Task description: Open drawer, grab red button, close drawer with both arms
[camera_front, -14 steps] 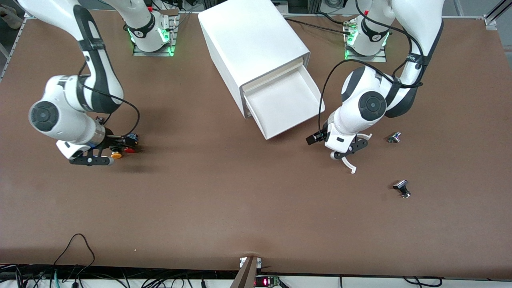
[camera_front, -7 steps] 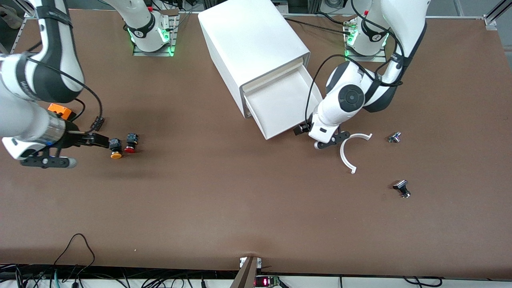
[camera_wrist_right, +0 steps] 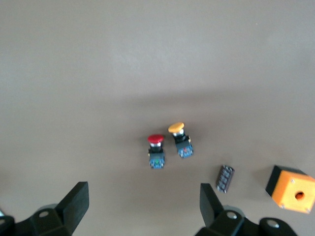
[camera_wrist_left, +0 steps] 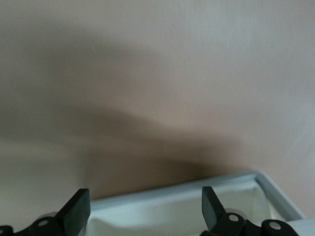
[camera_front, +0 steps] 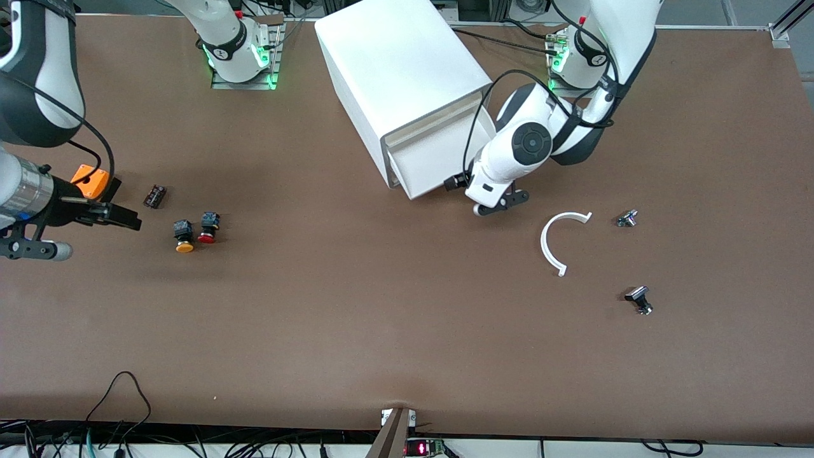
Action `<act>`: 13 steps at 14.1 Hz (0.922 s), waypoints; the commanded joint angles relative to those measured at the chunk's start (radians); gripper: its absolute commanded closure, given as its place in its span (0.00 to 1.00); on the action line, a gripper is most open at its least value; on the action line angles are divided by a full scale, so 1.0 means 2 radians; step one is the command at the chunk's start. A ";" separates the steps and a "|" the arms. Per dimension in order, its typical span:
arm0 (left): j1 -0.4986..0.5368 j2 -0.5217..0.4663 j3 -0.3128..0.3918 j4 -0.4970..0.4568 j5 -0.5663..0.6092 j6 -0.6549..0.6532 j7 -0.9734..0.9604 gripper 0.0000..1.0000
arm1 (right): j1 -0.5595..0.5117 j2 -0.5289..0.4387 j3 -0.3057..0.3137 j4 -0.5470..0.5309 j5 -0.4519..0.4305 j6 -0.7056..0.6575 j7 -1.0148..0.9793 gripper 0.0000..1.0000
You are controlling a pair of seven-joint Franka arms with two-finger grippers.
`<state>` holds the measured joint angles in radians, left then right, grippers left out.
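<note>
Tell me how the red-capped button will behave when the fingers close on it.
The red button lies on its side, so its round cap could let it roll or pivot. The blocky black body probably gives flat, stiff grip faces. The yellow button sits close beside it and may get nudged.

Even overhead light leaves soft shadows on the desk (camera_front: 356, 318) under both arms, while the left wrist view is hazy, washed-out and out of focus.
</note>
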<state>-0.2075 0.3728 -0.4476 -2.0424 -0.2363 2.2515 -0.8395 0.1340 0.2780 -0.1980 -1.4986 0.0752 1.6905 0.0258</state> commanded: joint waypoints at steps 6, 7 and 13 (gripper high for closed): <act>0.005 -0.026 -0.051 -0.020 -0.017 -0.070 0.008 0.00 | -0.006 -0.005 -0.030 0.044 0.000 -0.067 -0.081 0.00; 0.005 -0.025 -0.052 -0.021 -0.017 -0.071 0.008 0.00 | -0.005 -0.005 -0.029 0.044 0.001 -0.067 -0.080 0.00; 0.059 -0.041 -0.045 -0.002 -0.012 -0.063 0.009 0.00 | 0.018 -0.011 -0.028 0.044 -0.009 -0.091 -0.040 0.00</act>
<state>-0.1617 0.3451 -0.5387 -2.0596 -0.2418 2.1342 -0.8402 0.1521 0.2665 -0.2520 -1.4244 0.0725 1.5372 -0.0717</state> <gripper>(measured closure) 0.000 0.000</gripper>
